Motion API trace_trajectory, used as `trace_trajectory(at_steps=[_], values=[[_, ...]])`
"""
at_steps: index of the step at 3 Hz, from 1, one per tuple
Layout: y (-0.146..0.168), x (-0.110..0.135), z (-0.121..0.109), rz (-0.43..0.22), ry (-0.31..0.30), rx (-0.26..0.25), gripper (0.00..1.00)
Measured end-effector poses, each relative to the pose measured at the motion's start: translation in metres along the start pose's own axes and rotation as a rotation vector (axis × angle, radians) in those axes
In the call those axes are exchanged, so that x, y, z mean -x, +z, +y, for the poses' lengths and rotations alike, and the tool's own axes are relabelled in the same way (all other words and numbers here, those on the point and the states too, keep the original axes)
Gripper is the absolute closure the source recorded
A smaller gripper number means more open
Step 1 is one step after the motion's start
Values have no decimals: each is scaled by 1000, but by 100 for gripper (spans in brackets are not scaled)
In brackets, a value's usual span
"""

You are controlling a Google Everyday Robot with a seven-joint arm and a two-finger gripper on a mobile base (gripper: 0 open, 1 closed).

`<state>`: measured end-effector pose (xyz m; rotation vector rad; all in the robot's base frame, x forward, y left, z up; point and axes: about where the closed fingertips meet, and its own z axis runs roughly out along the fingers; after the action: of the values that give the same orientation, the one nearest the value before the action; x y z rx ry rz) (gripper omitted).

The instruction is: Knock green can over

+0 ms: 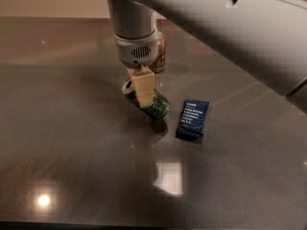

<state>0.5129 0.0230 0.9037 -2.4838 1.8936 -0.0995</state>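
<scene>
The green can [156, 107] is held tilted above the dark tabletop [72, 143] at centre. Its silver top [128, 86] points up and to the left, and its base is at the lower right. My gripper [144, 98] comes down from the white wrist [136, 47] and holds the can between its fingers, covering its middle. The large white arm crosses the top right of the view.
A brown-orange can [159, 55] stands upright just behind the wrist, partly hidden by it. A dark blue packet [192, 119] lies flat to the right of the green can. Lamp glare spots show on the near tabletop.
</scene>
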Motion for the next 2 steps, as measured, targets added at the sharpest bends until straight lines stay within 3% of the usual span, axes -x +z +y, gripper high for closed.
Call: trace_trajectory(at_steps=[2], values=[[35, -5, 9, 124, -119, 54, 37]])
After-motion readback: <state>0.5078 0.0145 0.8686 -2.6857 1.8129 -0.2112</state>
